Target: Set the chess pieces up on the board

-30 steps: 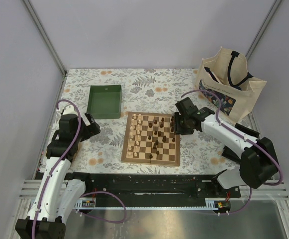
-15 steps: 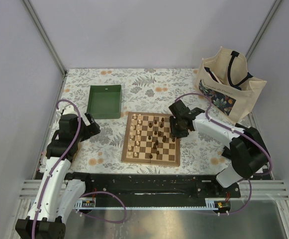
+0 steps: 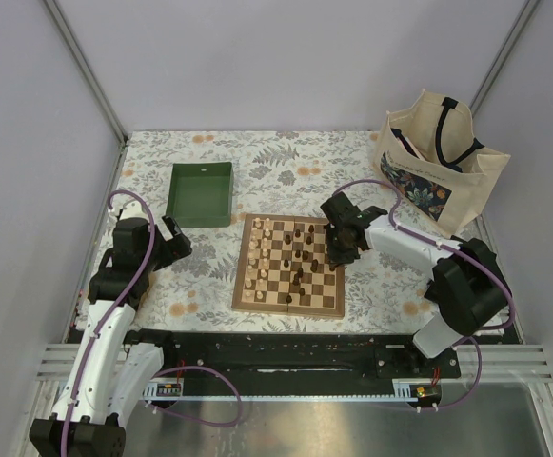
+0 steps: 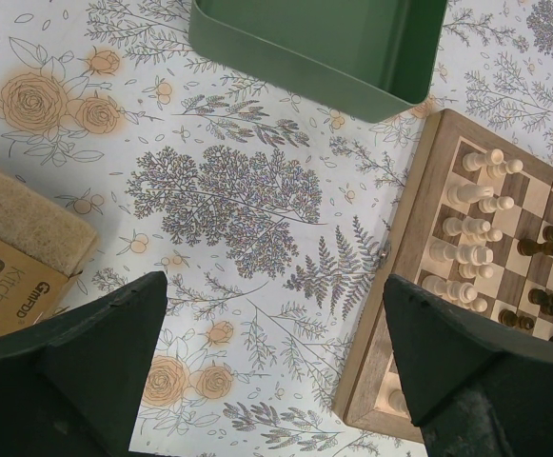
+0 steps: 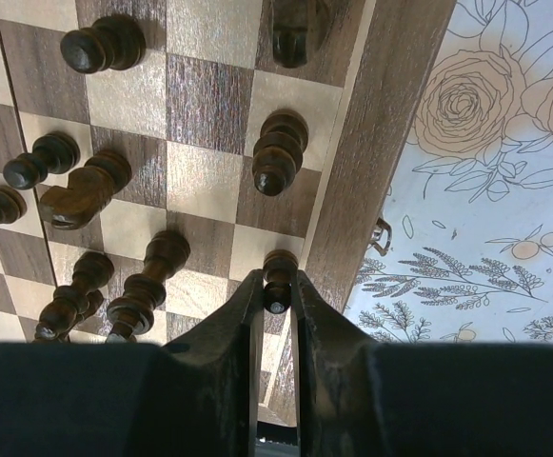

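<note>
Board (image 3: 286, 311): square, wooden, checkered light and dark brown inside a tan border; flat at the middle of the flower-printed table (image 3: 257, 152), near the green tray (image 3: 201, 193), to its right and closer to the arms.
Pale chess pieces (image 4: 466, 252): small turned wood, cream, crowded along the board's left side.
Dark chess pieces (image 5: 278, 152): brown turned wood, scattered over the middle and right squares, several close together.
Dark pawn (image 5: 277, 271): at the board's right edge, just beside the border.
Right gripper (image 5: 276, 286): almost pressed together, pinching the dark pawn by its head, one finger on each side.
Left gripper (image 4: 271, 295): spread wide, holding nothing, hanging over the table left of the board.
Elsewhere: cloth tote bag (image 3: 438, 162) at far right; cardboard box (image 4: 9, 267) beside the left gripper.
</note>
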Tool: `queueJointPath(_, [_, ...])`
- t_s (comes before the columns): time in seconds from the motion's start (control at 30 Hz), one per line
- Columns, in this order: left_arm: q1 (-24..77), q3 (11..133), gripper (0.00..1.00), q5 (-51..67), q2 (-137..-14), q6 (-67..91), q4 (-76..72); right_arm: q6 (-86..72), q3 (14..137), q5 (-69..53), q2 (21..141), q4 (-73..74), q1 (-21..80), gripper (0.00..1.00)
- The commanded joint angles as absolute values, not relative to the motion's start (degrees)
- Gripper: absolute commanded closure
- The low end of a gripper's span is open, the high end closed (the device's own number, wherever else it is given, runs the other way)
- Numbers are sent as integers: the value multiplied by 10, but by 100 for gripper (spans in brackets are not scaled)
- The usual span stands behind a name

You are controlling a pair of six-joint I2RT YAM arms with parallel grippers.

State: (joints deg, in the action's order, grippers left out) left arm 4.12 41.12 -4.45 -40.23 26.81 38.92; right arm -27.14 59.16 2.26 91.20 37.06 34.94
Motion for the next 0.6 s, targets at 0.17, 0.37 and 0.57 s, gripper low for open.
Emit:
queueJointPath(0.17, [38,425,1,-39,-399,262,362,-270,638,23,874,396,358,84])
queueJointPath(0.37, [37,425,1,-31,-403,261,360,-254,719,51,849,411,358,84])
queueJointPath(0.57, [36,424,1,-32,-401,261,361,-222,827,75,942,429,353,83])
